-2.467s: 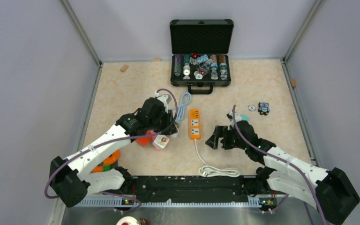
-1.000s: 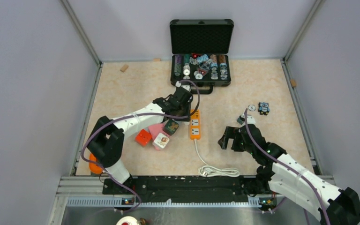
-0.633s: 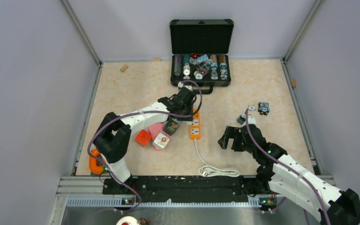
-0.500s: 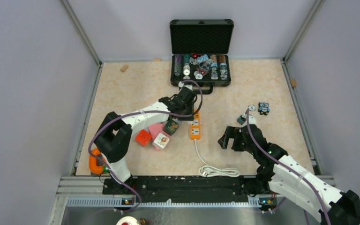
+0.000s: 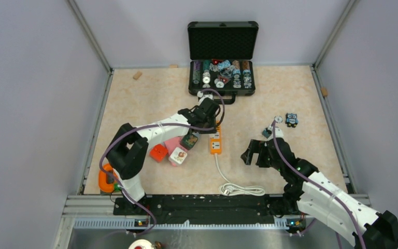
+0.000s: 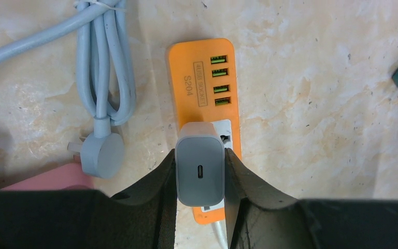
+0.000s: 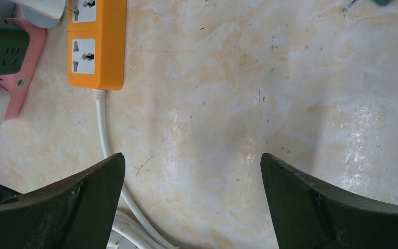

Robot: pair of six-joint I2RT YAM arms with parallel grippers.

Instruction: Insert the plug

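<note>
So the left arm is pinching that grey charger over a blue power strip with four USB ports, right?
Not quite: the power strip is orange, not blue. The left wrist view shows it plainly. The rest holds: the left gripper pinches the grey charger over the strip, which has four USB ports at its far end.

Beige marble tabletop (image 5: 285,93) — grey walls (image 5: 36,78) (plain).
</note>
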